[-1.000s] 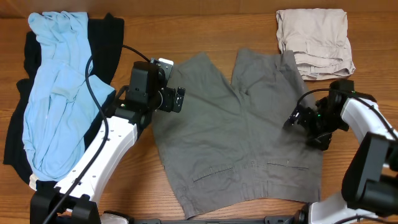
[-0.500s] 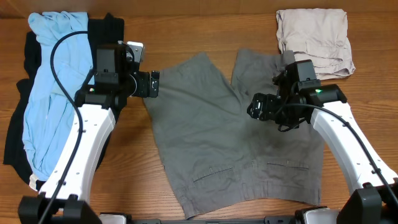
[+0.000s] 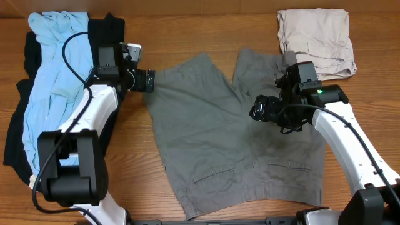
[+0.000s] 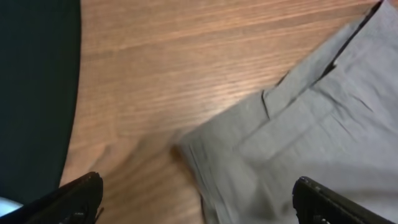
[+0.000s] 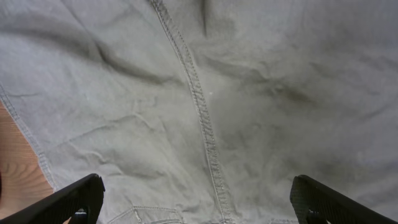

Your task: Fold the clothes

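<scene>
Grey shorts point(image 3: 219, 150) lie flat at the centre of the wooden table point(image 3: 187, 37); the left gripper point(image 3: 150, 81) hangs wide open at their upper-left hem, the right gripper point(image 3: 258, 107) wide open over the leg at frame right

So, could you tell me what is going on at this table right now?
Two robot arms are working on folding the grey shorts, which lie spread flat on the table, not yet folded. The left gripper hovers open at one leg's outer hem corner; the right gripper hovers open over the other leg. Neither holds anything. A light blue garment and a black garment lie heaped at the left; a beige garment sits folded at the far right.
</scene>
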Robot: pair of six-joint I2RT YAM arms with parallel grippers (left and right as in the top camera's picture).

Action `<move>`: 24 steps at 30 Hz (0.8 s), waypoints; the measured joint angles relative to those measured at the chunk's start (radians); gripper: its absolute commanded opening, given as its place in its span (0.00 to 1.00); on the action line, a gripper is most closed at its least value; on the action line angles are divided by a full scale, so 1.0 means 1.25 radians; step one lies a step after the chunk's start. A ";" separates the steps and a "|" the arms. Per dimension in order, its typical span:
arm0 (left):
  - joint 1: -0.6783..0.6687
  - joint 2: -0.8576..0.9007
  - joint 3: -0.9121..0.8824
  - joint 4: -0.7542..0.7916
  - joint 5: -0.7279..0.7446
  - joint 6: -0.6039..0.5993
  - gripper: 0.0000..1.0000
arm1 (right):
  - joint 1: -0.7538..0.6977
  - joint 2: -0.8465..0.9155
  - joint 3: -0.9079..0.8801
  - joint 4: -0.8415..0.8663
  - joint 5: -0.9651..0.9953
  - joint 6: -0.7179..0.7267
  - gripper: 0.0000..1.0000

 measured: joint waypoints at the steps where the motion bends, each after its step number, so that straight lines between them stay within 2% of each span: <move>1: 0.000 0.008 0.000 0.013 0.010 0.005 0.93 | 0.000 0.000 0.000 0.002 0.000 0.000 1.00; 7: -0.006 0.052 0.000 0.051 0.056 0.019 0.89 | 0.000 0.000 0.000 0.008 0.007 0.000 1.00; 9: -0.010 0.067 0.000 0.060 0.069 0.019 0.83 | 0.000 0.000 0.000 0.007 0.009 0.000 1.00; 12: -0.011 0.085 0.000 0.061 0.081 0.023 0.58 | 0.000 0.000 0.000 0.007 0.012 0.000 1.00; 13: -0.011 0.089 0.000 0.060 0.082 0.022 0.46 | 0.000 0.000 0.000 0.007 0.013 -0.001 1.00; 15: -0.011 0.097 0.000 0.050 0.085 0.021 0.15 | 0.000 0.000 0.000 0.007 0.013 0.000 1.00; 16: -0.011 0.099 0.000 0.042 0.083 0.015 0.04 | 0.000 0.000 0.000 0.007 0.014 0.000 1.00; 24: 0.008 0.067 0.001 -0.090 0.023 -0.125 0.04 | 0.000 0.000 0.000 0.008 0.014 0.002 1.00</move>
